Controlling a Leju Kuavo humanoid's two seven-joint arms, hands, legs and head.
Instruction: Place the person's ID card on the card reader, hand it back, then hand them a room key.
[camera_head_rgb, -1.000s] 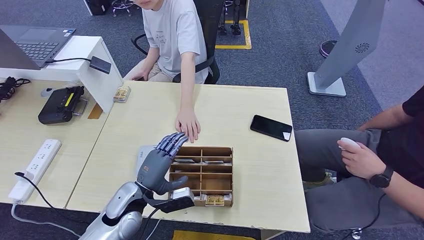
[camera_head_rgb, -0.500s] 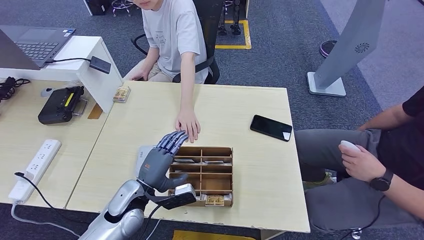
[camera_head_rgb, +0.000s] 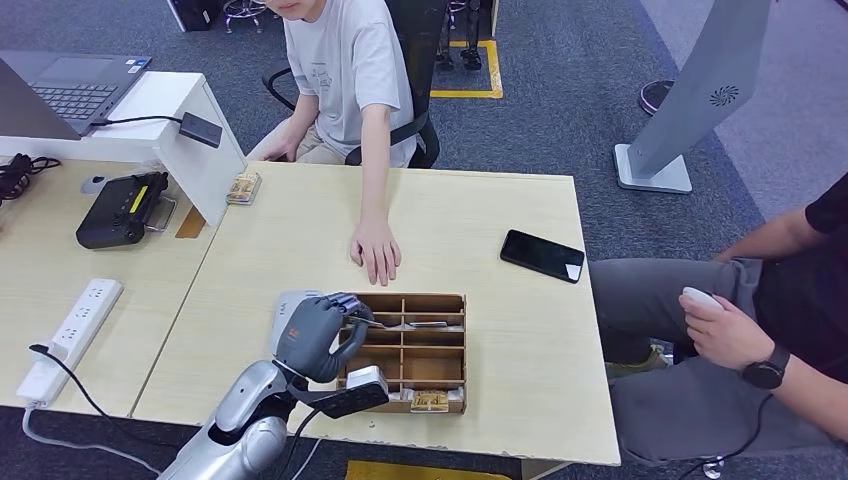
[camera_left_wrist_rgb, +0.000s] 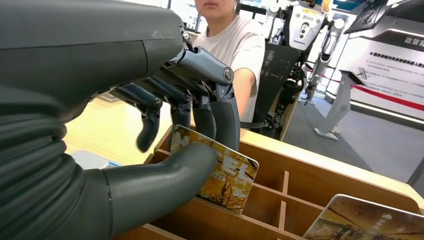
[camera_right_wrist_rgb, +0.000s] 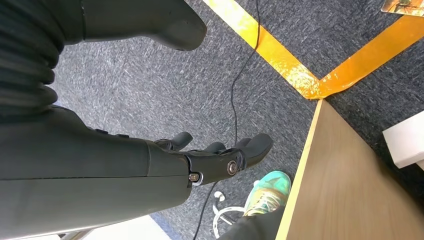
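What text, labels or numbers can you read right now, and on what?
Nothing reads clearly enough to quote.
Sign board behind the person: red and dark characters, too blurred.
Card pinched by the left hand: pale print, unreadable.
T-shirt: small chest print, too small.
Black device: yellow label, too small.

Head cam high; wrist cams close.

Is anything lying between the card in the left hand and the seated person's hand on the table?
Nothing visible: the left hand pinches a yellow-printed card in the wooden divided box; bare tabletop leads to the person's hand.
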